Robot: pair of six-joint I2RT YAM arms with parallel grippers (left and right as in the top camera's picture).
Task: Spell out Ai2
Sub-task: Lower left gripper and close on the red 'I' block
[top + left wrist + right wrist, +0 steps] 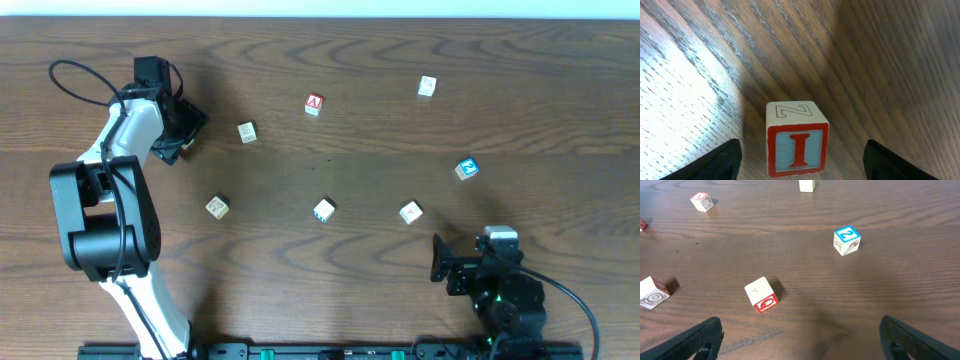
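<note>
- Dark wood-grain table (330, 290) carries eight small letter blocks, scattered well apart from one another.
- The left gripper (181, 133) is at the far-left part of the table, its jaws spread apart and clamped on nothing.
- In the left wrist view the I block (797, 145) stands upright on the wood between the two dark fingers (725, 162). It touches neither. A red I on a pale blue panel faces the camera, and an outlined Z is on top.
- The A block (314, 104), with a red letter on its top face, lies toward the back of the table near the middle.
- The 2 block (466, 169), blue on top, sits on the right side. In the right wrist view it is ahead and a little to the right, with bare wood all around it.
- The right gripper (800, 330) is near the front-right edge, jaws wide apart with only bare table between them.
- A red-marked block (761, 294) is the one nearest the right gripper, lying ahead and slightly left of it.
</note>
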